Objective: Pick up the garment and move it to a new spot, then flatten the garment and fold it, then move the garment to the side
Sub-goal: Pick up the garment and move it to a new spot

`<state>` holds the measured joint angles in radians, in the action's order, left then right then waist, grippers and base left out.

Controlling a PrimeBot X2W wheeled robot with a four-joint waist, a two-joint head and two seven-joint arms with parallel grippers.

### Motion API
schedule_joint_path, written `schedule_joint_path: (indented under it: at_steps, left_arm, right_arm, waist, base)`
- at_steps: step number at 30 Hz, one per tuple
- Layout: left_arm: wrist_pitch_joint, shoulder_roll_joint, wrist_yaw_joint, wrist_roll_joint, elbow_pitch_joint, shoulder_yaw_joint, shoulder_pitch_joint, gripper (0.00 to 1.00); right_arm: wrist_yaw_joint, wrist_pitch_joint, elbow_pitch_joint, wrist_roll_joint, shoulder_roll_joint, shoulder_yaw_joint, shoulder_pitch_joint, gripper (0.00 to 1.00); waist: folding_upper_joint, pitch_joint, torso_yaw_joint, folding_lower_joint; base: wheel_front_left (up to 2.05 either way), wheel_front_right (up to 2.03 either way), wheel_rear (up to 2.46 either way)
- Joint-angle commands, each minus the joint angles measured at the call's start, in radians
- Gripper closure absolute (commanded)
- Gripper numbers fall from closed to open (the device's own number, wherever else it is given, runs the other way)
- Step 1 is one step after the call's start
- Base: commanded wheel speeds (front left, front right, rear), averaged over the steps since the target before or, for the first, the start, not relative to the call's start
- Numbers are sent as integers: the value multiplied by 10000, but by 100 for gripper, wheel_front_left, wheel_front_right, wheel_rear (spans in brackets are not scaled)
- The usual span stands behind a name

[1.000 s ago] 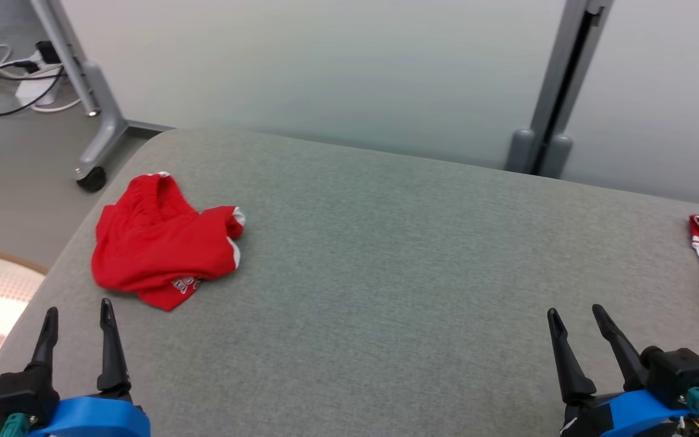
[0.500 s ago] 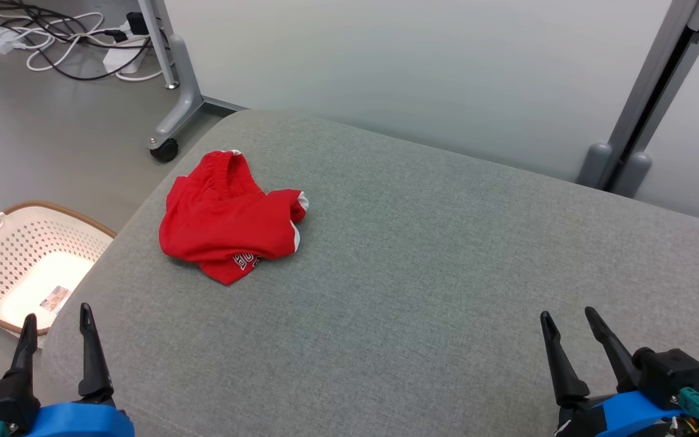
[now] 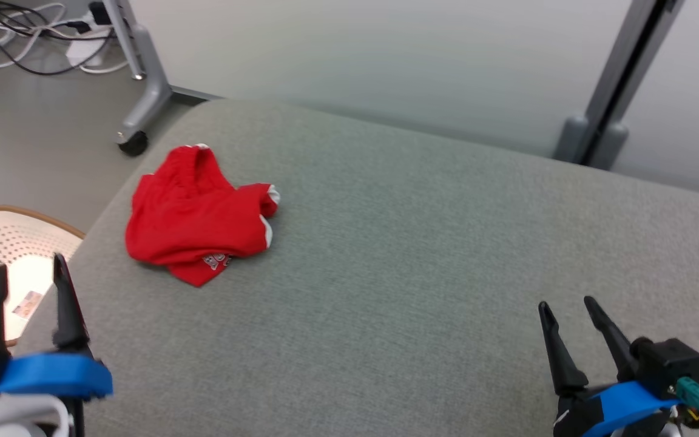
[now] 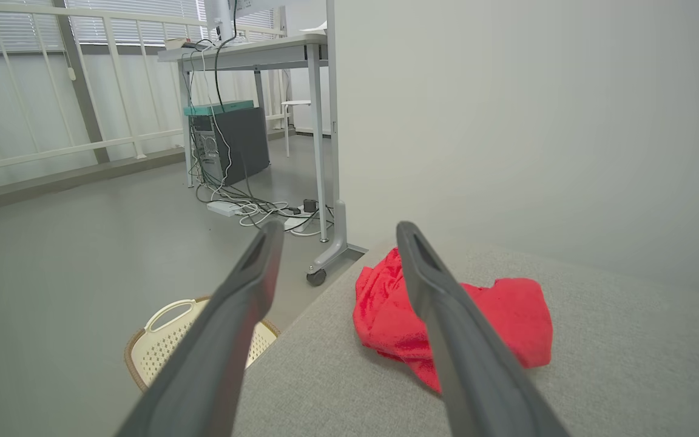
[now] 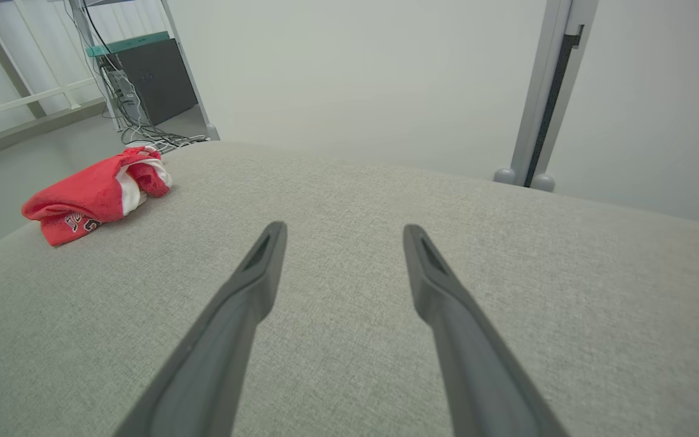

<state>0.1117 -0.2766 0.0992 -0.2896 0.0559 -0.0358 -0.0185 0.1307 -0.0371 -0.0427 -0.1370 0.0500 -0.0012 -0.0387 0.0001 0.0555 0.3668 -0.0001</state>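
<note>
Garment (image 3: 195, 218), red, crumpled: on table (image 3: 416, 243), near its left edge. Lies ahead and slightly right of left end effector (image 3: 29, 264), the nearer; right end effector (image 3: 567, 301) well apart. Both spread wide, empty.

Grey fabric-covered surface (image 3: 416, 255), crumpled red garment (image 3: 195, 218) near its far-left corner
</note>
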Motion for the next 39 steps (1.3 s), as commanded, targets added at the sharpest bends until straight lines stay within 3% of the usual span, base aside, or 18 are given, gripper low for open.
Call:
schedule_joint_path:
  at_steps: [1,14,23,32,39]
  left_arm:
    - [22,-118,-61,-26,86,-52,-471,0]
    - [379,-1038,-399,-701,2069,-770,-4284,0]
    - [-483,-1822,-1244,-1415,4888,-924,-6114,0]
    - [-2268,-1495,-1974,-2109,7672,-358,-6883,0]
    - [-3343,-1289,-2202,-2429,8886,62,-6937,0]
  right_arm:
    - [1,42,137,126,12,-43,239,0]
    - [1,522,1600,815,247,-690,1217,0]
    - [1,752,2671,881,483,-1176,1628,0]
    - [1,838,2886,907,558,-1353,1826,0]
    - [1,841,2802,924,547,-1253,1915,0]
  waist:
    - [-1,130,-115,1]
    - [-1,2675,-1947,1]
    - [-1,4142,-2601,1]
    - [-1,4580,-2573,1]
    - [-1,4478,-2567,1]
  base:
    - [0,0,0]
    - [0,0,0]
    - [0,0,0]
    - [0,0,0]
    - [0,0,0]
